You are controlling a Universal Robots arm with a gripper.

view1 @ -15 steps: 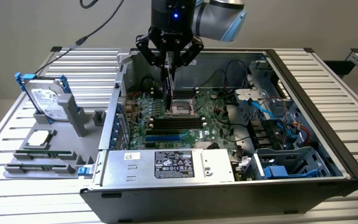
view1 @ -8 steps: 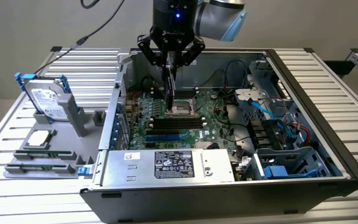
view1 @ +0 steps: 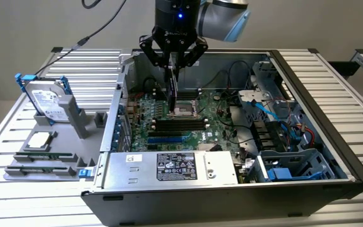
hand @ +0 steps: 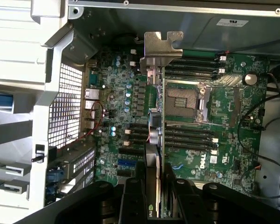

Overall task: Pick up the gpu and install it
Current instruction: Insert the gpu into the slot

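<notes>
My gripper [view1: 172, 59] hangs over the open computer case [view1: 307, 94], shut on the gpu [view1: 171, 87]. The card hangs edge-down, thin and dark, just above the green motherboard [view1: 216, 120] near the CPU socket [view1: 185, 109]. In the wrist view the gpu [hand: 155, 126] is seen edge-on between my two black fingers [hand: 133, 196], with its silver end bracket [hand: 162, 44] at the far end, close to the case's rear wall. The gripper [hand: 152, 191] clamps the card's upper edge. Below it lie the expansion slots [hand: 130, 135] and the CPU socket [hand: 184, 100].
A grey fixture [view1: 49, 165] outside the case on the exterior view's left holds a hard drive in blue rails [view1: 46, 99] and memory sticks [view1: 43, 156]. Inside the case sit the power supply [view1: 168, 165], a drive cage [view1: 295, 165] and loose cables [view1: 270, 113].
</notes>
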